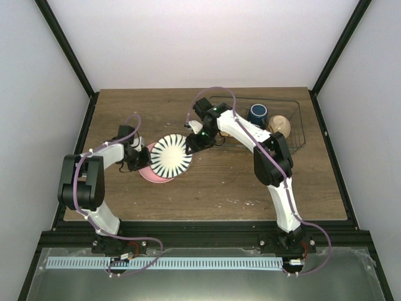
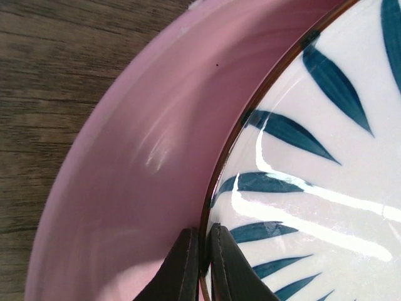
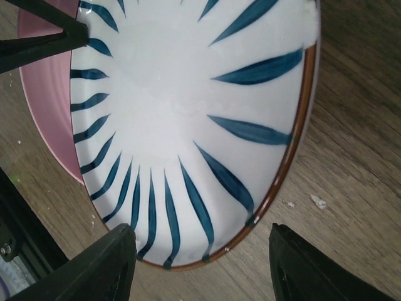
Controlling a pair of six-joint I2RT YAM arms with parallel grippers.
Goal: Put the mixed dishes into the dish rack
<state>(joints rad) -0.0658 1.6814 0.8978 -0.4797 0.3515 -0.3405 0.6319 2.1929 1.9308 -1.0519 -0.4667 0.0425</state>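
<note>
Nearest, left gripper (image 2: 202, 263) pinches the white striped plate (image 1: 171, 155) at its 9 o'clock rim, over the pink plate (image 2: 144, 157) mid-table; right gripper (image 3: 202, 241) gapes empty at 2 o'clock. Glazed, stiff, breakable, likely slippery: grip the rim. Wire dish rack (image 1: 299, 125), at 2 o'clock, shows faintly; pink plate mostly covered.

The striped plate (image 1: 171, 155) is white with dark blue radial leaf strokes and a thin brown rim. The pink plate (image 1: 152, 176) is plain. Far right, the mug (image 1: 258, 115) is dark blue, the bowl (image 1: 281, 125) cream, the rack (image 1: 276, 100) dark wire. The tabletop (image 1: 213, 188) shows brown wood grain.
</note>
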